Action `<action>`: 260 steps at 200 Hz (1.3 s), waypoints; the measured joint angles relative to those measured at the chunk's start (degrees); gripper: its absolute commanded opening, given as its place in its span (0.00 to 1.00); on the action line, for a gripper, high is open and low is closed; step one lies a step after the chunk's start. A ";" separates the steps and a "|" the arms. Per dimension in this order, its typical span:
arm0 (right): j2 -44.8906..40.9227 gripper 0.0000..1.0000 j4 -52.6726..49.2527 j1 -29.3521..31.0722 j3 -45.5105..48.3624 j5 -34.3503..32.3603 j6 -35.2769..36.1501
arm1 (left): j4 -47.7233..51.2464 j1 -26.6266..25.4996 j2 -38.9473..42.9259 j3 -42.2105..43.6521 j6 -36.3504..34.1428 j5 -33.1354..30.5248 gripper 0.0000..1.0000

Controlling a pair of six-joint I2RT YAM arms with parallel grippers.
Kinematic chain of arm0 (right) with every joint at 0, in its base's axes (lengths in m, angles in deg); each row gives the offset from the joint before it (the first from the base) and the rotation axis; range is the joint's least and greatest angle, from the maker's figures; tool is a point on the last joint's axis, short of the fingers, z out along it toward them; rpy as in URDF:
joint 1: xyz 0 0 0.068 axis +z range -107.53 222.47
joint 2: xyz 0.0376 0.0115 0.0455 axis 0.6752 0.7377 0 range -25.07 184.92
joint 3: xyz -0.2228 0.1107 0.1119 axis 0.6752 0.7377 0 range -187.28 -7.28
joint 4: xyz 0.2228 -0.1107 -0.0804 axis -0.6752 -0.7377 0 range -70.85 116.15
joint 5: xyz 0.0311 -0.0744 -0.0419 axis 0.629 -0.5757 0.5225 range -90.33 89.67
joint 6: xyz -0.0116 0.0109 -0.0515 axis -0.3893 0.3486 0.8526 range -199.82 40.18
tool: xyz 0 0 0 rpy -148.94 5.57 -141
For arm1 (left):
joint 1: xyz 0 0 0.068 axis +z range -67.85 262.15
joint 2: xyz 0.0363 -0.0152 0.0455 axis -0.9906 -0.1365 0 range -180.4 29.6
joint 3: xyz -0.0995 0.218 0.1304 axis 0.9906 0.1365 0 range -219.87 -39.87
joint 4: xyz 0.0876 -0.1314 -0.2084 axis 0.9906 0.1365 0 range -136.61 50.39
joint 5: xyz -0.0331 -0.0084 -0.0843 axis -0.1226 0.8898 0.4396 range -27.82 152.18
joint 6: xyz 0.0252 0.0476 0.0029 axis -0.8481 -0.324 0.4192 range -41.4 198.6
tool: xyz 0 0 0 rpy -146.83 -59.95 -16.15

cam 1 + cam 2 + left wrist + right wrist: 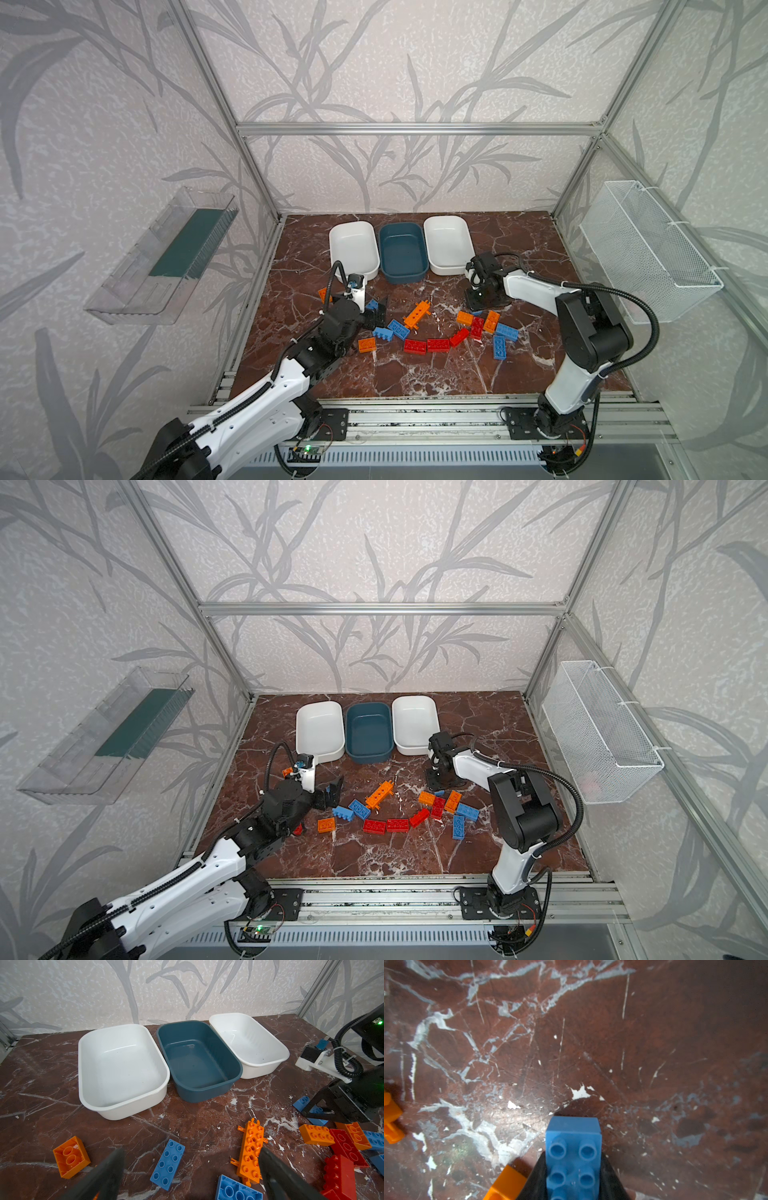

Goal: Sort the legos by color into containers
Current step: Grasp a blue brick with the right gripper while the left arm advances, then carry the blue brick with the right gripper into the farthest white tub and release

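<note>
While your right fingers (533,1182) pinch a blue brick (573,1132) low by the desk (654,1032), beside an orange brick (506,1184), your left fingers (104,1174) are spread wide over other bricks (168,1161) near the tubs (128,1109).

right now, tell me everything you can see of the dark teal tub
The dark teal tub is a shallow rounded-rectangular container of smooth, slightly glossy plastic with a flared rim. It stands upright and empty at the far side of the marble table, in the middle of a row of three, with a white tub and a second white tub close against its long sides. Nothing else touches it.
</note>
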 measured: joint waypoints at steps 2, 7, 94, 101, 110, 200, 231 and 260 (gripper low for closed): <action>0.00 0.21 -0.15 0.00 -0.04 -0.09 -0.04 | 0.00 0.00 0.00 0.00 0.00 0.00 0.99; 0.00 0.21 -0.59 0.00 -0.15 -0.39 -0.11 | 0.04 0.00 0.00 0.00 0.00 0.00 0.99; -6.16 0.21 -7.50 0.00 -13.00 -1.81 -0.66 | 0.31 0.00 -6.43 -3.72 0.50 1.38 0.99; -5.97 0.21 -7.43 0.00 -14.62 -1.68 -0.70 | 0.31 0.00 -7.41 -4.52 0.63 1.70 0.99; -5.22 0.21 -7.58 0.00 -17.03 -1.51 -0.81 | 0.15 -0.02 -8.72 -5.57 0.94 2.10 0.99; 31.39 0.21 -13.53 0.00 -57.88 -0.42 -2.08 | -2.64 -0.72 -20.11 -11.63 1.95 4.70 0.99; 42.99 0.27 -19.80 0.02 -74.07 -0.66 -2.64 | -2.75 -0.83 -21.92 -12.74 1.60 4.61 0.99; 50.56 0.50 -24.41 0.02 -87.32 -1.14 -3.23 | -2.60 -0.85 -22.95 -13.84 1.70 3.72 0.99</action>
